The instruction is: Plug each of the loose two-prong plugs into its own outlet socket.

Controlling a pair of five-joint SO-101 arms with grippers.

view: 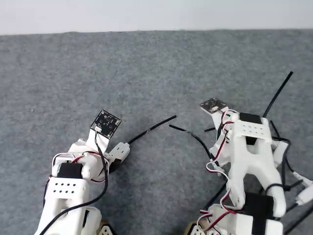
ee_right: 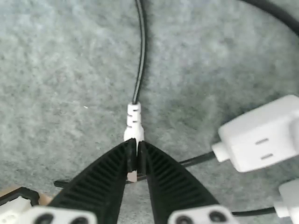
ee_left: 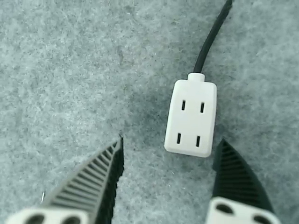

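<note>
A white outlet block (ee_left: 190,116) with two sockets lies flat on the grey carpet, its black cord (ee_left: 212,35) running away from it. My left gripper (ee_left: 171,141) is open, and the block's near end lies between the fingertips, closer to one finger (ee_left: 236,175). In the high view this block (view: 120,151) sits just ahead of the left arm (view: 73,181). My right gripper (ee_right: 134,145) is shut on a small white plug (ee_right: 132,121) whose thin black cord (ee_right: 140,51) leads off across the carpet. A second white outlet block (ee_right: 261,140) lies beside it.
Several black cords (view: 279,95) and white plug bodies (view: 305,193) are tangled around the right arm's base. A thick black cable (ee_right: 275,14) crosses the carpet past the second block. Another white piece (ee_right: 289,198) lies close to it.
</note>
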